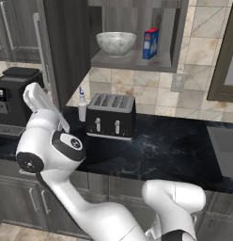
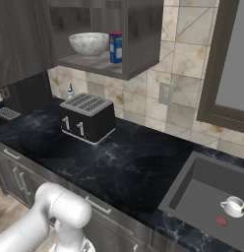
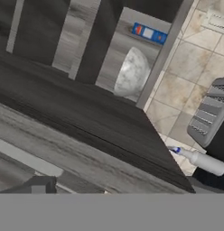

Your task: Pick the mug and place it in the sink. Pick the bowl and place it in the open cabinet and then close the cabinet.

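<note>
claw (image 3: 39,186) released, empty | we risk glancing off cabinet door (image 3: 64,135) — bowl (image 1: 116,43) stays exposed

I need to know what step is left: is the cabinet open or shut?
Open. The cabinet shows the bowl on its shelf, and its door is swung outward.

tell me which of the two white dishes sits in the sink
The mug, the small squat cup beside the red drain mark in the sink. The wide speckled bowl sits on the open cabinet shelf instead.
</note>
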Available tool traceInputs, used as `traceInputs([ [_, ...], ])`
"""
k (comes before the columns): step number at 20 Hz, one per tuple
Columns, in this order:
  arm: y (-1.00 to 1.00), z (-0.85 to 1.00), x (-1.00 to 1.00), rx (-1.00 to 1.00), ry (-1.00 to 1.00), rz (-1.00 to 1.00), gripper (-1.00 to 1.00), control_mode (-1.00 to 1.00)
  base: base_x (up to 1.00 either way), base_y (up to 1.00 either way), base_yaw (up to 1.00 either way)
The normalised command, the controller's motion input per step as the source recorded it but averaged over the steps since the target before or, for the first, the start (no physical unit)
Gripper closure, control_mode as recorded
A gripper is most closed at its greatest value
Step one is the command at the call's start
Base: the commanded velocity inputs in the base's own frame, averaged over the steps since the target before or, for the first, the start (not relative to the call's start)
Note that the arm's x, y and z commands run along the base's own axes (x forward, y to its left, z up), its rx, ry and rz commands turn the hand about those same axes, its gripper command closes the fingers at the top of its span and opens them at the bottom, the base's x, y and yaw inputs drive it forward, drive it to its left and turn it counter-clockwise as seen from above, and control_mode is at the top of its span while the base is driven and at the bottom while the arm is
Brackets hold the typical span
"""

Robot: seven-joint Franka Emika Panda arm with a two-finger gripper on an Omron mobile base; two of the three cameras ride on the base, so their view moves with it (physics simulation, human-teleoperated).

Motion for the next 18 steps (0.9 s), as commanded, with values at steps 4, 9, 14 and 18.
traceInputs([
  [4, 0.00, 0.00, 0.00, 0.05, -0.04, -0.08, -1.00, -1.00, 0.00, 0.00, 0.00],
  [9, -0.02, 0.00, 0.00, 0.08, -0.04, -0.08, -1.00, -1.00, 0.00, 0.00, 0.00],
  [14, -0.20, 0.00, 0.00, 0.13, -0.04, -0.08, -1.00, -1.00, 0.00, 0.00, 0.00],
  [18, -0.34, 0.00, 0.00, 0.14, -0.04, -0.08, -1.00, -1.00, 0.00, 0.00, 0.00],
])
